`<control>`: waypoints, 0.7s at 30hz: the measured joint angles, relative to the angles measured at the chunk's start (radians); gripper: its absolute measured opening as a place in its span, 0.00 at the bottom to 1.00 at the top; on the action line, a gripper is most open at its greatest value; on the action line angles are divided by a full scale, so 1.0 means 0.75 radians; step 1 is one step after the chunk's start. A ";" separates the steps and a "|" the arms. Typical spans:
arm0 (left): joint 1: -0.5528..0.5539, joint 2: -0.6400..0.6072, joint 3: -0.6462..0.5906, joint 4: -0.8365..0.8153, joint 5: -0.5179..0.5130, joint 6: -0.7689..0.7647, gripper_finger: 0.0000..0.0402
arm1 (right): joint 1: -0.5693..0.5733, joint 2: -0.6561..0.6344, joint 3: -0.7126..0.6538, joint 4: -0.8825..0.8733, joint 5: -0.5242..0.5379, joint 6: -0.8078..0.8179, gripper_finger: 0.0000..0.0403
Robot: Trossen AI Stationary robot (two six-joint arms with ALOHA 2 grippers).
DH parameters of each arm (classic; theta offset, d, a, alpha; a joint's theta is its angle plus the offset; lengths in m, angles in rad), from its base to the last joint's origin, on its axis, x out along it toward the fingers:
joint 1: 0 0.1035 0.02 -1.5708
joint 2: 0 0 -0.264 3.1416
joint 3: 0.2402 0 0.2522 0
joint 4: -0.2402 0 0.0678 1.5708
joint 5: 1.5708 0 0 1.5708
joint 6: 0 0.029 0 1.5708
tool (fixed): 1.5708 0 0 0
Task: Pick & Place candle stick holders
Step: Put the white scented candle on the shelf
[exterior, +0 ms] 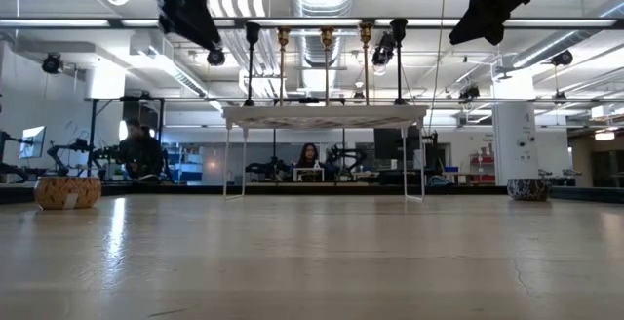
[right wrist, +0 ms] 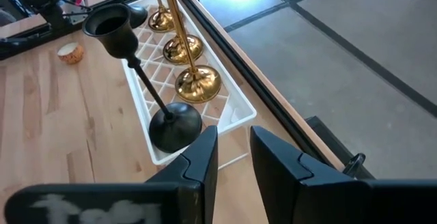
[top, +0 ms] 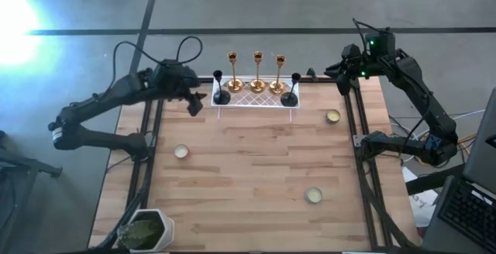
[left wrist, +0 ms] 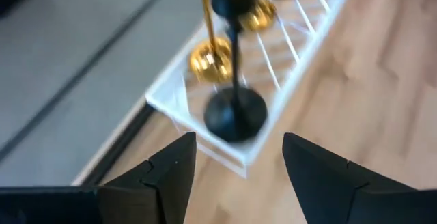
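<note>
left gripper (left wrist: 235,162) jaws wide, right gripper (right wrist: 233,157) jaws narrow; shiny gold sticks (top: 257,73) on lattice tray (top: 256,99).

white lattice tray (exterior: 325,117) raised on legs | five candle stick holders (exterior: 327,66) upright on it | people seated behind

No readable text, label, brand, number or sign except pale, partly worn lettering on the right gripper.

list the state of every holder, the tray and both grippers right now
gold candle stick holders: three, upright on tray
black candle stick holders: two, upright at tray ends
cream-gold cups: three, loose on table
white lattice tray: at table's far edge
left gripper: open, empty, near left black holder
right gripper: narrow gap, empty
</note>
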State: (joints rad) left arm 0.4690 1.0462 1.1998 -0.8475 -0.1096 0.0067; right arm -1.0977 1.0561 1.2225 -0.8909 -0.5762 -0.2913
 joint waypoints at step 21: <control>-0.024 0.167 0.149 -0.855 0.523 -0.272 0.75 | 0.000 0.000 0.000 -0.003 0.000 -0.075 0.20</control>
State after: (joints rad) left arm 0.4510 1.1711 1.3119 -1.4888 0.2828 -0.1975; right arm -1.0974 1.0561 1.2226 -0.8931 -0.5762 -0.3474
